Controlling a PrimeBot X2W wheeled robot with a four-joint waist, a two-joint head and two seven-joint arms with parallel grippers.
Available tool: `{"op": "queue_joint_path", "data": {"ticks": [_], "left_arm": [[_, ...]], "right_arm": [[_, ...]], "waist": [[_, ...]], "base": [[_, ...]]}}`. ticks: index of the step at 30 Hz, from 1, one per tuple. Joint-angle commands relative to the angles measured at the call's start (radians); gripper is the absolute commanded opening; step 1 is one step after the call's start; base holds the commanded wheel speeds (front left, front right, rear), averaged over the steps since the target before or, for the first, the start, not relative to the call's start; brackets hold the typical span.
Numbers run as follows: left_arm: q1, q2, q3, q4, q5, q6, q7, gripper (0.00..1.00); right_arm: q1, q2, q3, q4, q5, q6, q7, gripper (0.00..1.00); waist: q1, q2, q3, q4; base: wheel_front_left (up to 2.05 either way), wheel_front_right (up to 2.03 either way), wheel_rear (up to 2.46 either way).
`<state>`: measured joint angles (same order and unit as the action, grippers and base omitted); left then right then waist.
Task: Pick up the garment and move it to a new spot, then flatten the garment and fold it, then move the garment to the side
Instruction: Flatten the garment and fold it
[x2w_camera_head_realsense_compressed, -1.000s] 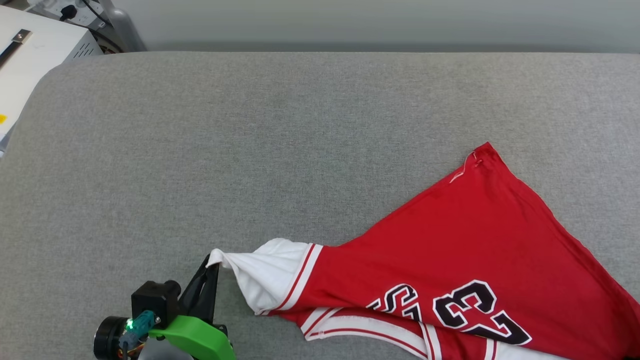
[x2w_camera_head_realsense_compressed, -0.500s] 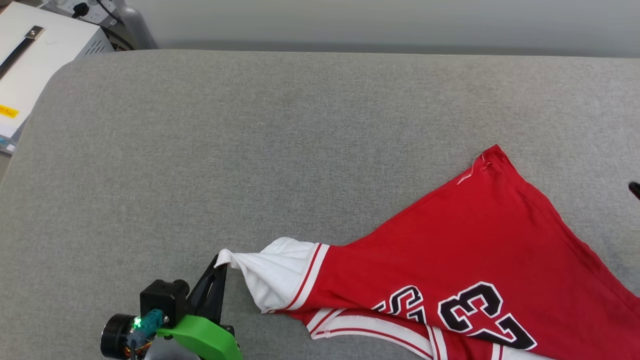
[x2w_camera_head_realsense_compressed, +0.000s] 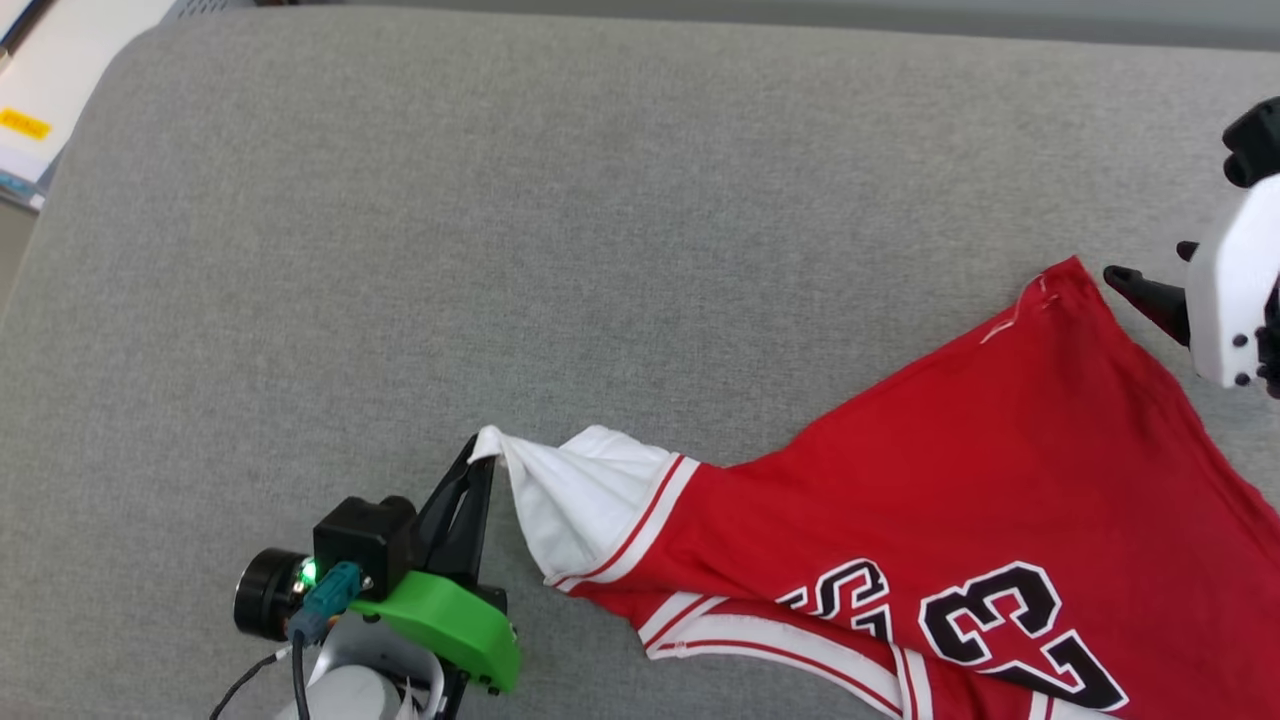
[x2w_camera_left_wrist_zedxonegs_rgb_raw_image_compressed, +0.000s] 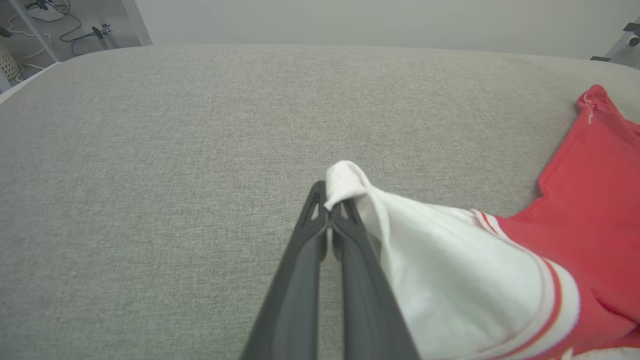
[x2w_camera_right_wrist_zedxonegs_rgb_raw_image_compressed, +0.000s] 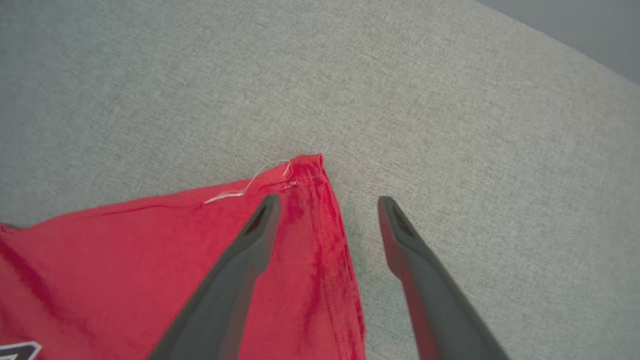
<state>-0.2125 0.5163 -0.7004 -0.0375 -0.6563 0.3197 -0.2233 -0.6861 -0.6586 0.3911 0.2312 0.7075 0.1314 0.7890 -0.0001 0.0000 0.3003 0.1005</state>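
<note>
- Clamping down on the tip of the white sleeve (x2w_camera_head_realsense_compressed: 580, 490), the left gripper (x2w_camera_head_realsense_compressed: 480, 460) is seen with its two dark fingers pressed flat together, a small fold of white cloth pinched between them.
- From the left wrist view, that pinched tip is found right at the fingertips of the left gripper (x2w_camera_left_wrist_zedxonegs_rgb_raw_image_compressed: 330, 200), and the sleeve (x2w_camera_left_wrist_zedxonegs_rgb_raw_image_compressed: 450, 265) is draped away to the right of the fingers.
- The garment (x2w_camera_head_realsense_compressed: 950, 480) is spread on the grey cushion (x2w_camera_head_realsense_compressed: 500, 200), running from the left gripper's tips across to the right gripper, with the "23" lettering (x2w_camera_head_realsense_compressed: 1020, 630) shown upside down in the head view.
- The sleeve is lifted at the pinch and pulled into a peak; the red body beyond it is laid flat.
- Over at the right gripper (x2w_camera_head_realsense_compressed: 1147, 262), the jaws are held wide apart and nothing is gripped.
- The red corner (x2w_camera_head_realsense_compressed: 1065, 285) of the garment is placed just beside those open fingertips.
- In the right wrist view, the right gripper (x2w_camera_right_wrist_zedxonegs_rgb_raw_image_compressed: 325, 200) is seen straddling the cloth's edge: one finger is set over the red fabric (x2w_camera_right_wrist_zedxonegs_rgb_raw_image_compressed: 150, 250), the other over bare grey cushion.
- The corner (x2w_camera_right_wrist_zedxonegs_rgb_raw_image_compressed: 305, 170) is found just ahead of the fingertips, with a loose white thread (x2w_camera_right_wrist_zedxonegs_rgb_raw_image_compressed: 250, 187) trailing from it.
- The fingers are held above the cloth, not touching it.
</note>
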Motion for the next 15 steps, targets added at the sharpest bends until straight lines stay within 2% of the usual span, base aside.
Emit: {"op": "queue_joint_path", "data": {"ticks": [1, 8, 12, 15], "left_arm": [[-0.024, -0.008, -0.001, 0.0, 0.011, -0.005, 0.0, 0.0], [-0.054, -0.024, -0.003, 0.007, 0.018, -0.013, -0.006, 0.0], [-0.064, -0.035, -0.002, 0.022, 0.018, -0.021, -0.012, 0.0], [-0.062, -0.038, -0.001, 0.037, 0.015, -0.026, -0.015, 0.0]], "right_arm": [[-0.031, 0.014, 0.018, 0.041, -0.007, -0.001, 0.004, 1.0], [-0.102, 0.062, 0.105, 0.224, -0.003, -0.001, -0.062, 1.0], [-0.082, 0.078, 0.171, 0.335, 0.004, -0.001, -0.112, 1.0], [-0.056, 0.079, 0.228, 0.371, 0.051, -0.001, -0.132, 1.0]], "waist": [[0.0001, 0.0, 0.046, 0.031], [0.0001, 0.0, 0.096, 0.059], [0.0001, 0.0, 0.097, 0.071], [0.0001, 0.0, 0.082, 0.073]], "base": [[0.0, 0.0, 0.0], [0.0, 0.0, 0.0], [0.0, 0.0, 0.0], [0.0, 0.0, 0.0]]}}
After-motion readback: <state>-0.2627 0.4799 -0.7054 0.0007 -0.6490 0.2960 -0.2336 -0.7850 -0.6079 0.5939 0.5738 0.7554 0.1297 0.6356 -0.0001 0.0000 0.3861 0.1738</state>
